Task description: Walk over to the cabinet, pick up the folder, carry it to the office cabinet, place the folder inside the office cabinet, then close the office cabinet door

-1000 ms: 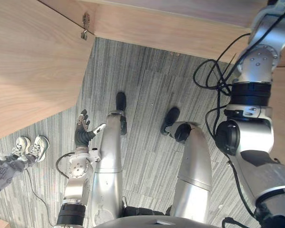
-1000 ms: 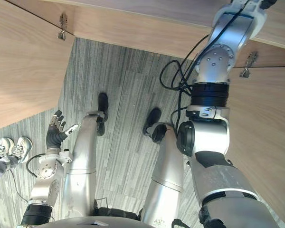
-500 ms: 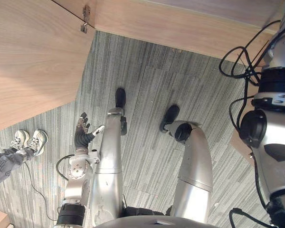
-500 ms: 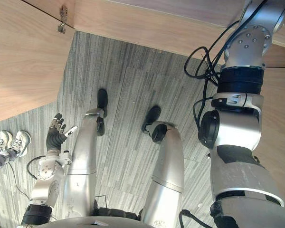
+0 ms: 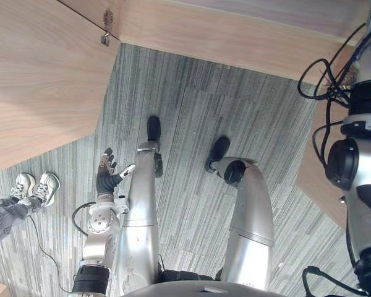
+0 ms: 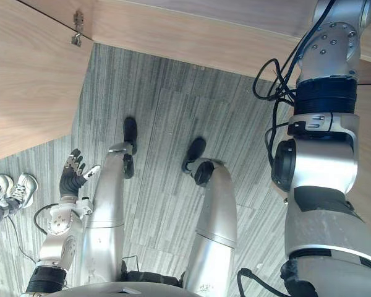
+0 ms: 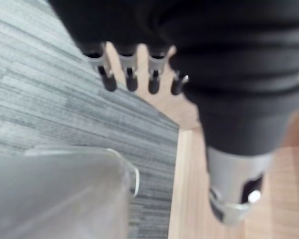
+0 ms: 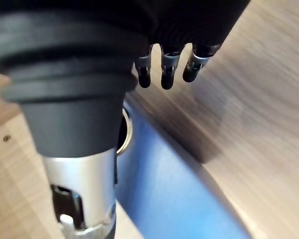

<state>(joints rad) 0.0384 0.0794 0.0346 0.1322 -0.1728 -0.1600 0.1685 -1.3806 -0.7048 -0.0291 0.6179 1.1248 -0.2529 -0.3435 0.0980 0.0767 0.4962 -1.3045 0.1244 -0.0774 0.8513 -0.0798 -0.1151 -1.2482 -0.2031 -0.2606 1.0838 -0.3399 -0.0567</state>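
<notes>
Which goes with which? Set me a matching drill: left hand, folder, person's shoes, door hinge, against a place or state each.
1 left hand
2 folder
3 shoes
4 hinge

A blue, on wood beside the right hand
B pale, on the carpet
C metal, at the wooden door's edge
D fingers straight, above the carpet

Pairs: 1-D, 2-A, 3-B, 4-C
</notes>
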